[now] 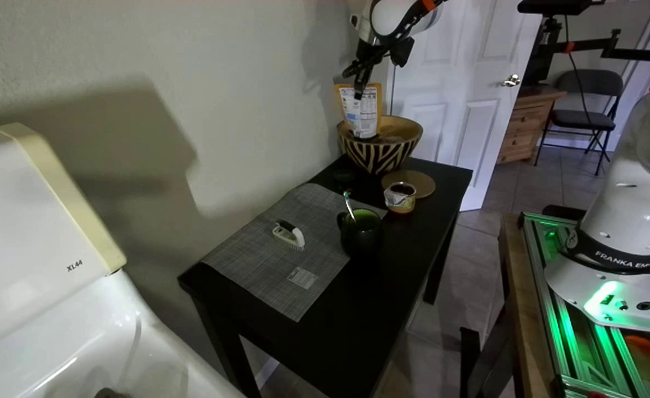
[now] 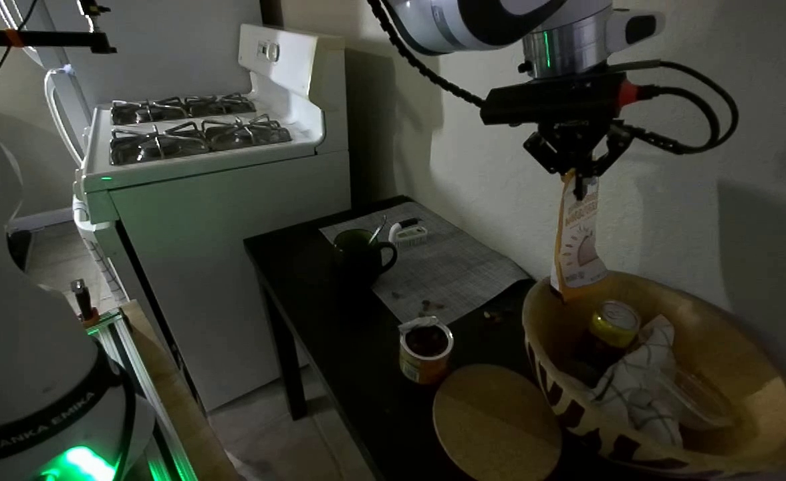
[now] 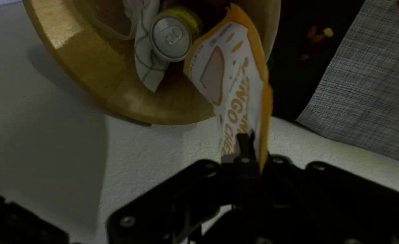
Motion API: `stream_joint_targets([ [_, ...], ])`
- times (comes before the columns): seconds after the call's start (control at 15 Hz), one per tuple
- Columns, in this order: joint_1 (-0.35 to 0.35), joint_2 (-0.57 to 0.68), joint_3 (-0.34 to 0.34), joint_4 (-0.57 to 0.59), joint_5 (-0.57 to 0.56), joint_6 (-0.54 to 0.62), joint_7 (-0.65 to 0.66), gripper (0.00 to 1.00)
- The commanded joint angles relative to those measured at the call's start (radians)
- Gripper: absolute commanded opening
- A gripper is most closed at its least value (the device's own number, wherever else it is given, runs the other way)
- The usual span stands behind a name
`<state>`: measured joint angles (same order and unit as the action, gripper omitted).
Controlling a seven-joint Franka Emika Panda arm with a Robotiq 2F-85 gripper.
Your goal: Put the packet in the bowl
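Observation:
The packet (image 1: 367, 118), tan-orange with white printed panels, hangs upright from my gripper (image 1: 362, 91). It also shows in another exterior view (image 2: 579, 247) and in the wrist view (image 3: 231, 78). My gripper (image 2: 581, 188) is shut on its top edge; in the wrist view the fingertips (image 3: 248, 145) pinch it. The wide zigzag-striped bowl (image 1: 383, 157) stands at the table's far end by the wall. The packet's lower end is at the bowl's (image 2: 720, 354) near side, over or just inside the rim; whether it touches is unclear. The bowl (image 3: 125, 105) also shows in the wrist view.
The bowl holds a yellow can (image 2: 615, 319), a checked cloth (image 2: 643, 374) and a clear container (image 2: 700, 404). Near it are a round board (image 2: 496, 421) and an opened small cup (image 2: 426, 351). A dark mug (image 1: 362, 237), brush (image 1: 289, 236) and flat white item (image 1: 303, 277) stand farther off.

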<state>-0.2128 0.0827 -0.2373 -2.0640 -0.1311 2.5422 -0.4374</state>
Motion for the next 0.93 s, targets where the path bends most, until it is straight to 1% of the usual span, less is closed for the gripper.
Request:
stream_joint_targets([
  [0.0,-0.013,-0.02,0.011,-0.042,-0.018,-0.037,-0.043,0.01],
  [0.13,-0.013,-0.025,0.012,-0.061,-0.024,-0.066,-0.07,0.01],
  [0.47,-0.013,-0.033,0.02,-0.112,-0.013,-0.173,-0.225,0.01],
  [0.6,-0.011,-0.033,0.02,-0.126,-0.021,-0.208,-0.259,0.01],
  [0.8,-0.014,-0.036,0.018,-0.143,0.0,-0.261,-0.321,0.01],
  [0.87,-0.022,-0.041,0.016,-0.145,0.039,-0.283,-0.359,0.01],
])
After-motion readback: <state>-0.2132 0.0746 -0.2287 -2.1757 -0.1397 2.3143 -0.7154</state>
